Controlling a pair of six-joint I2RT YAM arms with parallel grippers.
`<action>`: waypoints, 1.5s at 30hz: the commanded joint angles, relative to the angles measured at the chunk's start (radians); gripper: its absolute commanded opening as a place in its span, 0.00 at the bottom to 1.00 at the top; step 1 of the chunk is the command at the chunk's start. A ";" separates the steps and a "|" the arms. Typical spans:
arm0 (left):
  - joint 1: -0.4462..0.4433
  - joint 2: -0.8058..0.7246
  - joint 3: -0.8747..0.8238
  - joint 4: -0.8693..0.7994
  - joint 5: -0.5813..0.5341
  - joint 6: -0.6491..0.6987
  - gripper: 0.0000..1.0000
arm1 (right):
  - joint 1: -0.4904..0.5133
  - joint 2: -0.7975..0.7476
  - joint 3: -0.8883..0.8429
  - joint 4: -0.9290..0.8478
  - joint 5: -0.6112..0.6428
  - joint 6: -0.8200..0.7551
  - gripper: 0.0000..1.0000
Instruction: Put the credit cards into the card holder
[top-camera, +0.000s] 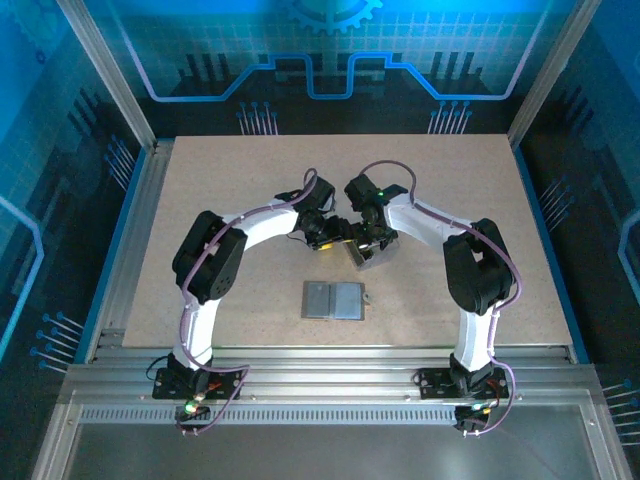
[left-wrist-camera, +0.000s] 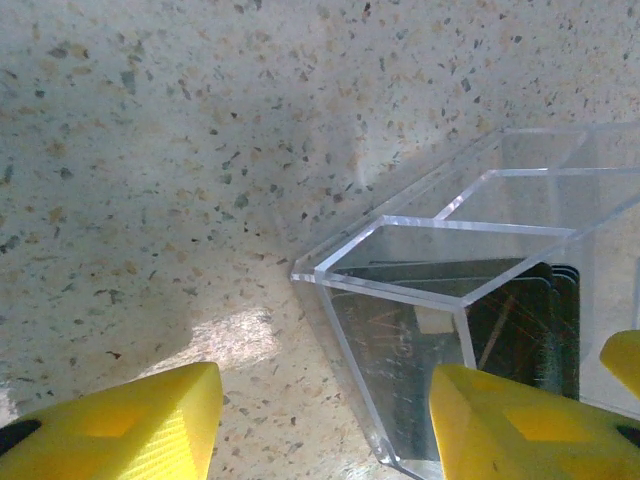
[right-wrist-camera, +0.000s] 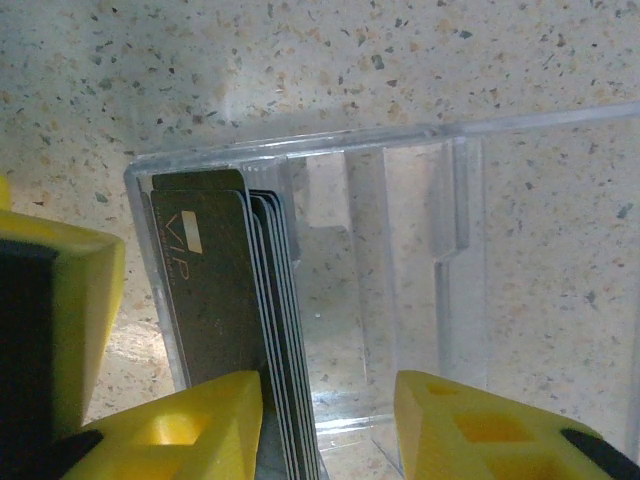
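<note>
Seen from above, both arms are bending inward and meeting at mid-table over a clear plastic box. The card holder is lying open and flat just in front of it, apart, with bare speckled table all round. Blue circuit-patterned walls are enclosing the table.

At the left wrist, the left gripper is hanging released. One yellow finger is over the table and the other over the box's corner. Dark credit cards are standing inside the box.

At the right wrist, the right gripper is also released, grasping nothing. The card stack, a black VIP card foremost, is standing at the box's left end, just beside one finger. The rest of the box is lying open.
</note>
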 joint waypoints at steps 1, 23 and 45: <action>0.014 0.008 0.002 0.081 0.051 -0.043 0.59 | -0.010 -0.019 -0.032 0.022 -0.077 -0.019 0.42; 0.040 -0.001 -0.116 0.285 0.106 -0.161 0.60 | -0.026 -0.036 -0.065 0.041 -0.056 -0.022 0.40; 0.027 0.073 -0.094 0.230 0.078 -0.132 0.60 | 0.035 -0.030 -0.005 -0.020 0.140 -0.043 0.33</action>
